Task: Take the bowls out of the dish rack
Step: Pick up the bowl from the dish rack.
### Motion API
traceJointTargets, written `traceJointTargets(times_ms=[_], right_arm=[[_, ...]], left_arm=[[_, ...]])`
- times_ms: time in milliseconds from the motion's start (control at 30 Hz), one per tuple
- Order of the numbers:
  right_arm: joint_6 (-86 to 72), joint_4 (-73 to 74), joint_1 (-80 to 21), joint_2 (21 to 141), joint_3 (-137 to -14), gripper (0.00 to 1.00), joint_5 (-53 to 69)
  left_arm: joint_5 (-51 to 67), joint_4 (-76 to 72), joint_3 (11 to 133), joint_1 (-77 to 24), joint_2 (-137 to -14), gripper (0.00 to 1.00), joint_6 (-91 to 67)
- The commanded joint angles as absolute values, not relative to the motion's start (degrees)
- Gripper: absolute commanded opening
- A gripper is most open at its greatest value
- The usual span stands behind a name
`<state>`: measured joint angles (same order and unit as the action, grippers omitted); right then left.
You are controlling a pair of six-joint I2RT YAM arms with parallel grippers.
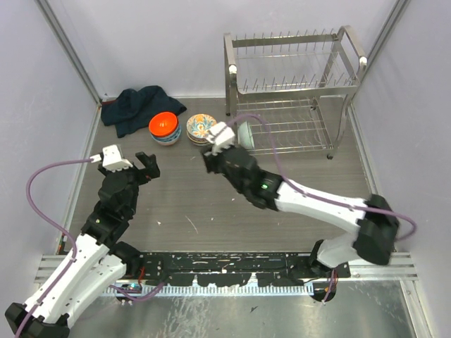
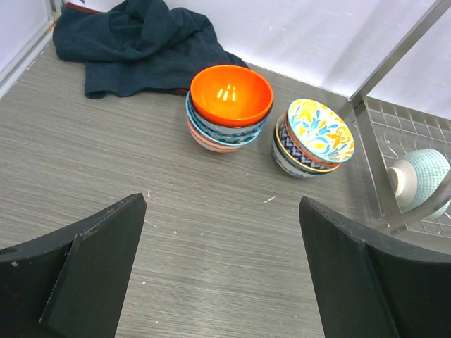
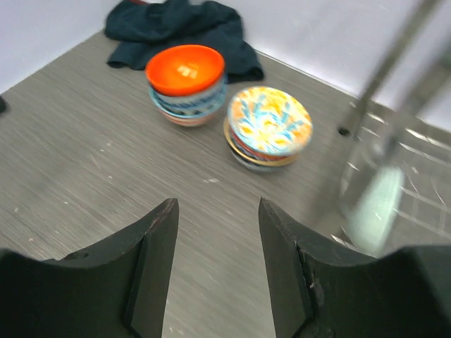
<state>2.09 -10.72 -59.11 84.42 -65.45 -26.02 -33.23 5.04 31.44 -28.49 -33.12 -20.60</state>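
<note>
The right gripper (image 3: pixel 217 211) is held open: its two dark fingers are parted, only bare tabletop (image 3: pixel 84 162) is visible between them, and nothing is gripped. It is positioned high over the tabletop, just beside the front-left corner of the dish rack (image 1: pixel 296 84). Close ahead of it, a floral bowl (image 3: pixel 270 121) is seated on top of a short stack, whose lower bowls are shown only as rims. Further off to the left, an orange bowl (image 3: pixel 184 69) is nested on a second stack; the two stacks stand just beside each other without touching. To the right of the right gripper, a mint-green bowl (image 2: pixel 421 176) is lying on its side on the lower tier of the dish rack. In the right wrist view it is reduced to a pale blur, and from above it is largely visible beside the wrist. The left gripper (image 2: pixel 222 211) is opened wide and empty, well apart from both stacks. A dark blue cloth (image 1: pixel 141 105) is crumpled behind the stacks. The upper tier of the dish rack is cut off in both wrist views, and the number of bowls in each stack cannot be determined.
</note>
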Motion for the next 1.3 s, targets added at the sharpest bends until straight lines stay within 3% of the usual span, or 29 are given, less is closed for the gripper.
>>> traceJointTargets(times_ms=[0, 167, 400, 867, 1267], right_arm=[[-4.78, -17.34, -57.40, 69.31, -53.34, 0.55, -31.28], [-8.61, -17.26, -53.95, 59.47, -44.44, 0.57, -31.53], [-17.27, -18.39, -37.62, 58.12, -37.15, 0.57, -17.91], [-23.18, -35.24, -18.23, 73.45, -35.82, 0.56, 10.91], [-25.04, -48.82, -13.21, 87.91, -40.01, 0.56, 22.90]], left_arm=[[-31.50, 2.94, 30.30, -28.29, -32.09, 0.98, -20.52], [-30.42, 1.81, 29.91, -28.22, -32.96, 0.98, -20.48], [-28.03, 0.81, 30.20, -28.21, -34.39, 0.98, -20.67], [-25.21, -0.69, 29.86, -28.22, -34.99, 0.98, -20.22], [-24.72, -1.47, 29.90, -28.22, -36.57, 0.98, -20.13]])
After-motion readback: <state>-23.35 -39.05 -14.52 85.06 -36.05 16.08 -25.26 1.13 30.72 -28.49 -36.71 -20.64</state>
